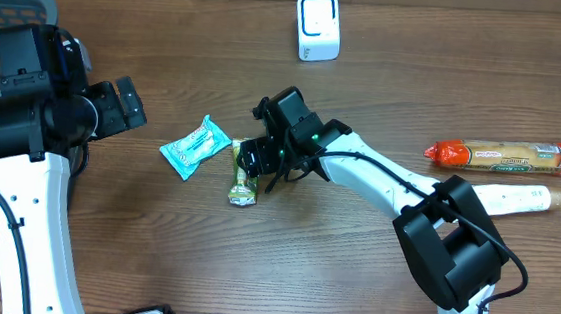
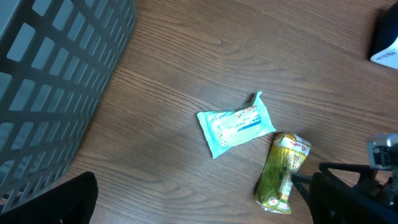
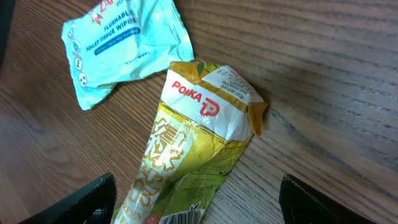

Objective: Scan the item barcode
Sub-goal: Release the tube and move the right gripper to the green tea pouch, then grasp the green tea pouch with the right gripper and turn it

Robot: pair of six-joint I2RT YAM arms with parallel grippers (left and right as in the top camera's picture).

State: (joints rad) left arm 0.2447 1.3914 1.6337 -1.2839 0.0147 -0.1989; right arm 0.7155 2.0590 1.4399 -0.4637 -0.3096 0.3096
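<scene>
**A:** What sits farthest left?

**B:** A grey slatted basket (image 1: 1, 15) at the table's edge. Beside it is the left gripper (image 1: 132, 105), fingers spread wide with nothing between them, well apart from the goods.

**A:** And next?

**B:** A teal wipes pack (image 1: 195, 146) lies flat on the wooden table (image 1: 371, 285). Just to its right, near the table's middle, lies the yellow packet (image 3: 193, 143).

**A:** How does that packet look?

**B:** It is crinkled yellow-green foil with pale lettering. One end has a white band with "POKKA" and a logo in red, and a corner there is folded over. The other end shows a white patch of small dark print, cut off at the frame's edge and unreadable.

**A:** The other arm?

**B:** The right gripper (image 1: 253, 160) hovers over the packet. In the wrist view its fingers (image 3: 87, 202) stand wide apart, one close beside the foil and the other well off it, pinching nothing.

**A:** Further right?

**B:** A white scanner (image 1: 318, 27) stands upright at the back, well apart from the packet. At the far right an orange roll (image 1: 509, 155) lies just beside a white tube (image 1: 518, 199).
</scene>
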